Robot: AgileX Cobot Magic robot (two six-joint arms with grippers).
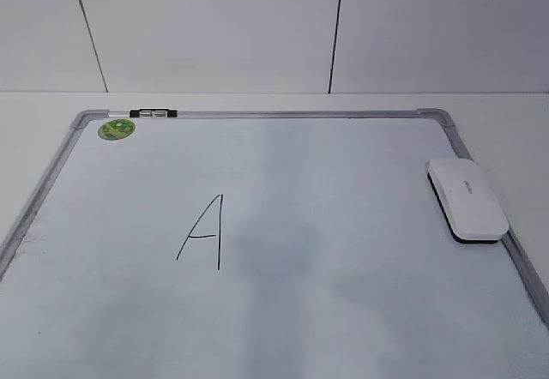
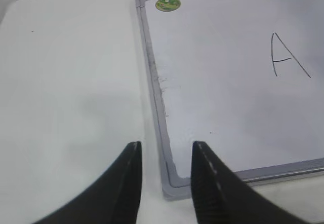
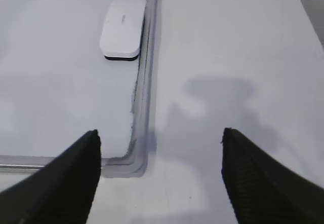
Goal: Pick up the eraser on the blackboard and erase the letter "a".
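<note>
You have the table (image 1: 515, 109) filling the scene, pale and plain, with a panelled wall behind it along the top of the exterior frame. On it lies the blackboard (image 1: 343, 225), a white board in a silver-grey frame that takes up most of the exterior view from the upper left corner down to the bottom edge. Your eraser (image 1: 467, 199) sits at the right of that frame, against the board's right-hand rim, white top up with its dark underside on the board; in the right wrist view it lies in the upper left, just beside the frame rail. Left of centre you can see a tall capital "A" (image 1: 204, 231) in thin black marker; no small letter "a" shows in any view. A round green sticker (image 1: 116, 129) sits in the board's upper left corner, with a small black clip (image 1: 153, 114) on the top rail next to it. Your left gripper (image 2: 164, 155) hangs over the board's near corner with its jaws partly apart and nothing between them. Your right gripper (image 3: 159, 143) stands wide open above another corner, holding nothing.
</note>
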